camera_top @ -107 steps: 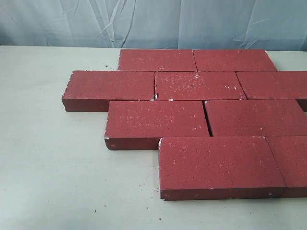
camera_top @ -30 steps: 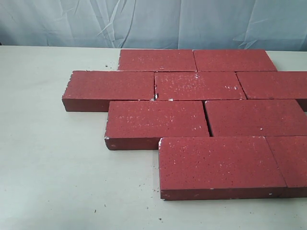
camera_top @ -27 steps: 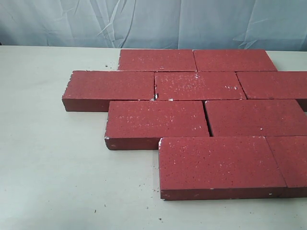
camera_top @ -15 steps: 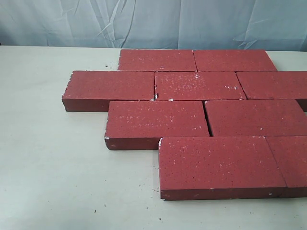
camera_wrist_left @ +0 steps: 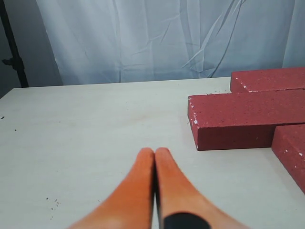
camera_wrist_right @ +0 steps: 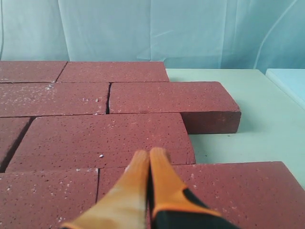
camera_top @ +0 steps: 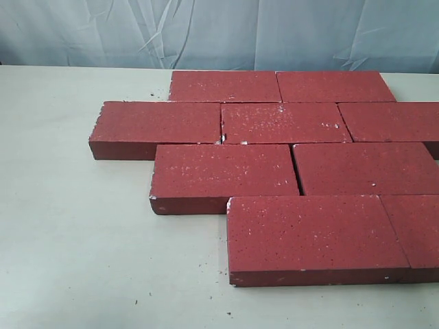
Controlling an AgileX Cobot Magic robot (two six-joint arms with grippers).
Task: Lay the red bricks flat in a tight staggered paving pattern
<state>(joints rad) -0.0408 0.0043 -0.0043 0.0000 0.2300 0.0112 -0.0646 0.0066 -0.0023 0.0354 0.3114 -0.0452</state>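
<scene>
Several red bricks (camera_top: 285,123) lie flat on the pale table (camera_top: 68,240) in staggered rows, edge to edge, running off the right side of the exterior view. The nearest brick (camera_top: 312,233) sits front right. Neither gripper shows in the exterior view. In the left wrist view my left gripper (camera_wrist_left: 155,151) is shut and empty over bare table, apart from the end of a brick (camera_wrist_left: 238,119). In the right wrist view my right gripper (camera_wrist_right: 149,153) is shut and empty, held above the bricks (camera_wrist_right: 105,136).
A wrinkled pale-blue curtain (camera_top: 219,34) hangs behind the table. Small dark crumbs (camera_top: 199,264) are scattered on the table by the front brick. Bare table lies left of the bricks and at the front.
</scene>
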